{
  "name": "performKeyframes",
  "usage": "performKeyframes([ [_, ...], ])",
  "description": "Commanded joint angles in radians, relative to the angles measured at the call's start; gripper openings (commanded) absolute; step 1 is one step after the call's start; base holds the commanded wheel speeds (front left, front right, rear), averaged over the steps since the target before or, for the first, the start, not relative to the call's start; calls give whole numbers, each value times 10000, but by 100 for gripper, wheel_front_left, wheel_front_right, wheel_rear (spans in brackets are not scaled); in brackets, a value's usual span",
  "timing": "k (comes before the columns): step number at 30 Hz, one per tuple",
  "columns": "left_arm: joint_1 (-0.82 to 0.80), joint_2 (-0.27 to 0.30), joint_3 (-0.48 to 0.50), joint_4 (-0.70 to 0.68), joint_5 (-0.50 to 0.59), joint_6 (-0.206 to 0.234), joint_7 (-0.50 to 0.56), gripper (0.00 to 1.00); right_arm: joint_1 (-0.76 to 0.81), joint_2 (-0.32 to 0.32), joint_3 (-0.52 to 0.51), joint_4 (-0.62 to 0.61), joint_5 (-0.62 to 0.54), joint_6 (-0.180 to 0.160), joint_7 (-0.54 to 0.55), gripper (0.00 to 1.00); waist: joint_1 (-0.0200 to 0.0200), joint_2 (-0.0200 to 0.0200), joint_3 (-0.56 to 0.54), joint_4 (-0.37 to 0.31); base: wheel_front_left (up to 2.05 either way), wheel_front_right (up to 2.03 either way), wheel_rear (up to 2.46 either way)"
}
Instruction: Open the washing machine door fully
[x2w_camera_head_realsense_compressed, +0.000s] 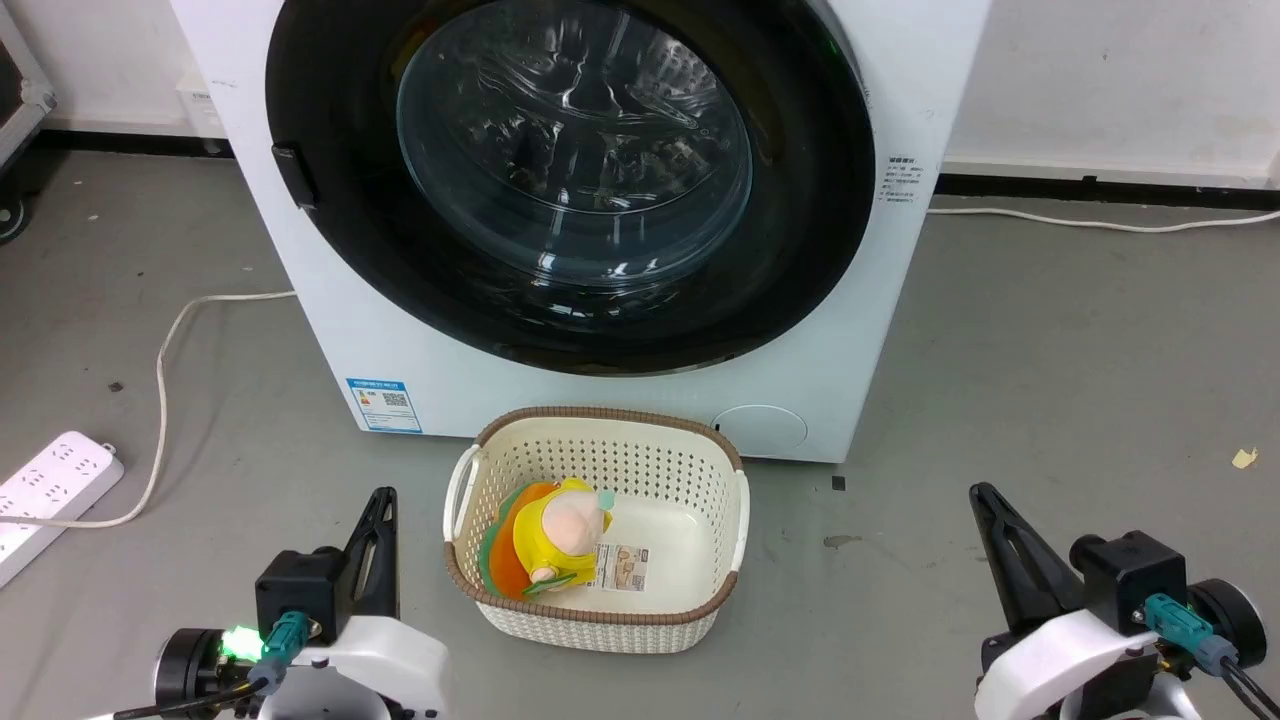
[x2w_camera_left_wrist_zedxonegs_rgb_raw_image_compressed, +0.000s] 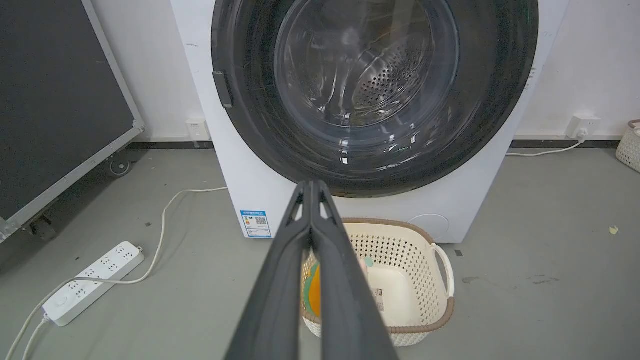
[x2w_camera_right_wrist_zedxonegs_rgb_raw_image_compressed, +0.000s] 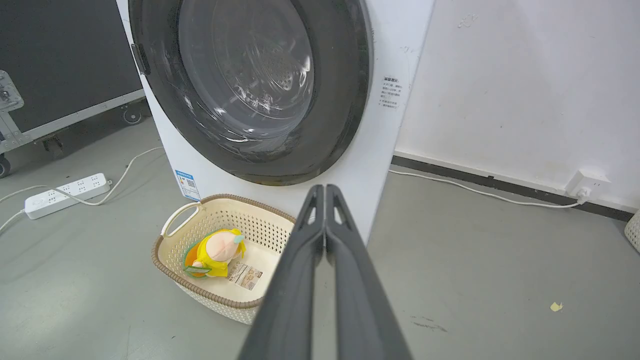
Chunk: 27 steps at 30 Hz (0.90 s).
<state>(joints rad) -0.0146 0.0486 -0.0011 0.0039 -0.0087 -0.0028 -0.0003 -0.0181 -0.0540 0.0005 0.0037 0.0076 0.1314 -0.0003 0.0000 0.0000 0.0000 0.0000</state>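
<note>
The washing machine door (x2w_camera_head_realsense_compressed: 575, 160) is seen shut, its glossy black ring lying flush against the front of the white washing machine (x2w_camera_head_realsense_compressed: 400, 340), with the clear domed glass at the centre. A small dark latch tab (x2w_camera_head_realsense_compressed: 295, 175) is set on the ring's left edge. A cream perforated laundry basket (x2w_camera_head_realsense_compressed: 600, 620) is placed on the grey floor just in front of the machine, and a yellow and orange plush toy (x2w_camera_head_realsense_compressed: 555, 530) is lying inside it. The left gripper (x2w_camera_head_realsense_compressed: 384, 497) is held low to the left of the basket, its two fingers pressed together on nothing. The right gripper (x2w_camera_head_realsense_compressed: 983, 492) is held low and well to the right of the basket, likewise closed and empty. A white power strip (x2w_camera_head_realsense_compressed: 50, 480) is lying on the floor at the far left.
</note>
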Motion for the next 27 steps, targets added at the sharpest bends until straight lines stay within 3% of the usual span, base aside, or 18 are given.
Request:
performKeyframes([
  [1,146,16,11,-39,87,28,3,0,181,38,-5,-37,-76,-7,3,0,0,0,0,0,0,0,0],
  [2,146,16,11,-39,87,28,3,0,181,38,-5,-37,-76,-7,3,0,0,0,0,0,0,0,0],
  [3,1,0,-1,0,-1,0,-3,100,1,0,2,0,4,0,-2,100,0,0,0,0,0,0,0],
  [27,-140,3,-259,-17,-180,90,-453,100,-283,-3,-28,-15,110,0,-454,100,0,0,353,14,0,0,0],
])
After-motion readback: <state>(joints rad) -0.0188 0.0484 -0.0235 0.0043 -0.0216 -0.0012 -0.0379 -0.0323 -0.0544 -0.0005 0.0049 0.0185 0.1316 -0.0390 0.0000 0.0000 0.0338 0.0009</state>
